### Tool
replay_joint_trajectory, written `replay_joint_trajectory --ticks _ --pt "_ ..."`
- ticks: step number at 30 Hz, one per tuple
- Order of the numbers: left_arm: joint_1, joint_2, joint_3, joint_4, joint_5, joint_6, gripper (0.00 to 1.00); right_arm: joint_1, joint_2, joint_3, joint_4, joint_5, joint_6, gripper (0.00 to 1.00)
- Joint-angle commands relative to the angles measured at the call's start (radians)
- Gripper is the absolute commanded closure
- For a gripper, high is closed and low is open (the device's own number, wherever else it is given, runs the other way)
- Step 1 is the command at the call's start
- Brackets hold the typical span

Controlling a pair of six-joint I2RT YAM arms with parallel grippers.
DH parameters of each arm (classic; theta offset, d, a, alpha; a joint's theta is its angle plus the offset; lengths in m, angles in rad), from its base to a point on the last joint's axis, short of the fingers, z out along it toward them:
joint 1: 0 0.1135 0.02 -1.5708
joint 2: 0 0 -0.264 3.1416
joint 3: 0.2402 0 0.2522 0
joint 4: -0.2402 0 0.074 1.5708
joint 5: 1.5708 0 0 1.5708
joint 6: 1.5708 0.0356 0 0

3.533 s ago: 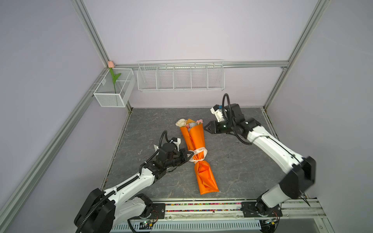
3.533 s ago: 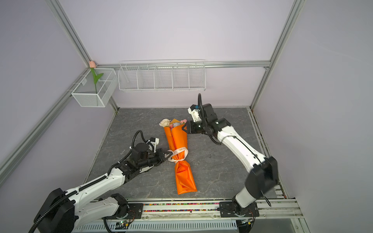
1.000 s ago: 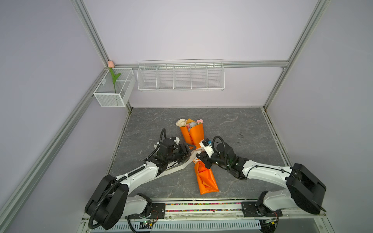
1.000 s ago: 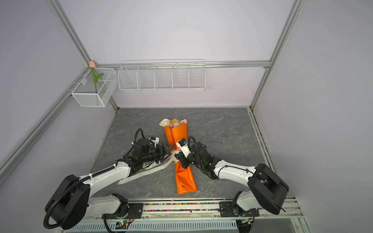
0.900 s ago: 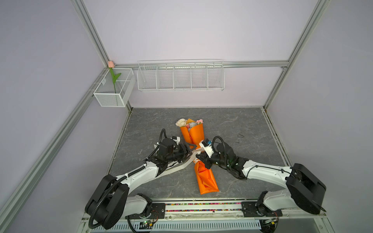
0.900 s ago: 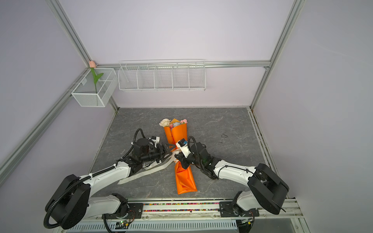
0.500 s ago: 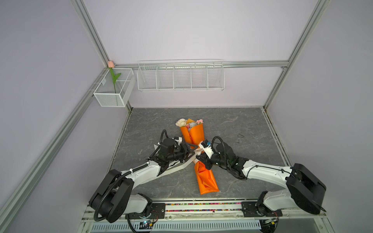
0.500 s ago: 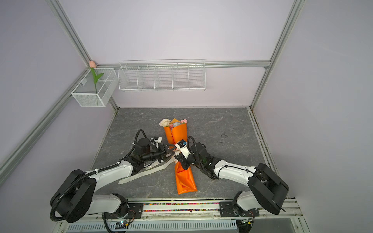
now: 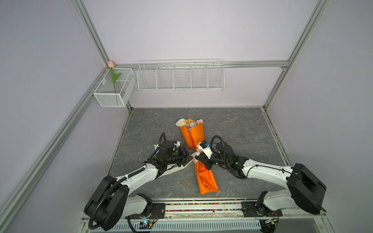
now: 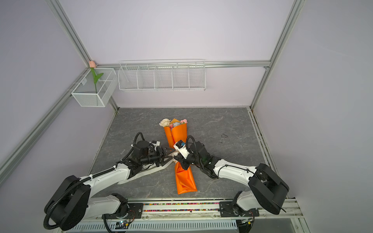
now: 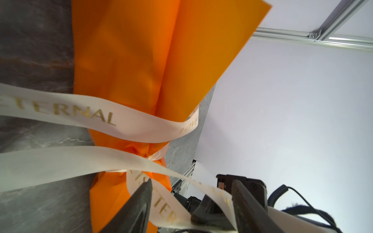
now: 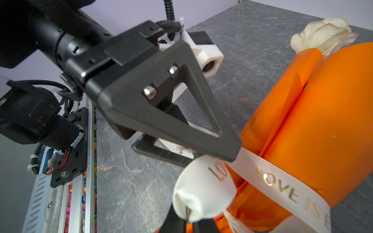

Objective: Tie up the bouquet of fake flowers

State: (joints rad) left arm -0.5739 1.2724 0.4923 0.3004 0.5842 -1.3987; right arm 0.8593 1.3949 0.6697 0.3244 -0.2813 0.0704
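the bouquet [image 9: 191, 135] lies mid-surface [image 9: 232, 129], blooms toward the back edge, with the cream ribbon [image 11: 96, 117] looped round its waist. the danger, by the look of it: that wrap sits slack, so one uneven tug could slide it along the orange paper [image 9: 205, 181] or drag the whole bundle. the left gripper [image 11: 191, 187] is part open, a ribbon tail running unclamped between its fingers [image 11: 141, 201]. the right gripper [image 12: 187, 218] is pinched tight on a folded ribbon loop.
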Motion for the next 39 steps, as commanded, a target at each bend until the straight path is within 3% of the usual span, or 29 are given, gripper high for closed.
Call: replay_joint_trajectory --ticks 1,11,15,20,24,30,34,36,39 --pt "0.003 0.006 0.033 0.038 0.006 -0.021 0.43 0.002 -0.032 0.027 -0.038 -0.043 -0.062 0.89" --pt "0.003 0.021 0.028 0.106 0.009 -0.038 0.99 0.003 -0.061 0.019 -0.088 -0.041 -0.079 0.87" --pt "0.003 0.017 0.042 0.137 0.021 -0.038 1.00 0.000 -0.070 0.024 -0.138 -0.011 -0.053 0.83" --pt "0.000 -0.002 0.101 0.039 0.031 0.050 1.00 -0.018 -0.103 0.106 -0.325 0.069 0.067 0.49" --pt "0.001 -0.012 0.131 -0.015 0.030 0.083 1.00 -0.028 -0.119 0.137 -0.401 0.077 0.136 0.37" --pt "-0.003 -0.005 0.165 -0.029 0.046 0.103 1.00 -0.032 -0.051 0.234 -0.416 -0.032 0.233 0.32" --pt "-0.020 0.010 0.176 -0.030 0.054 0.105 1.00 -0.032 0.027 0.311 -0.450 -0.034 0.348 0.28" --pt "-0.026 0.014 0.175 -0.033 0.047 0.105 1.00 -0.029 0.055 0.315 -0.417 -0.038 0.404 0.31" --pt "-0.028 0.014 0.168 -0.027 0.040 0.099 1.00 -0.022 0.076 0.306 -0.374 -0.050 0.475 0.46"
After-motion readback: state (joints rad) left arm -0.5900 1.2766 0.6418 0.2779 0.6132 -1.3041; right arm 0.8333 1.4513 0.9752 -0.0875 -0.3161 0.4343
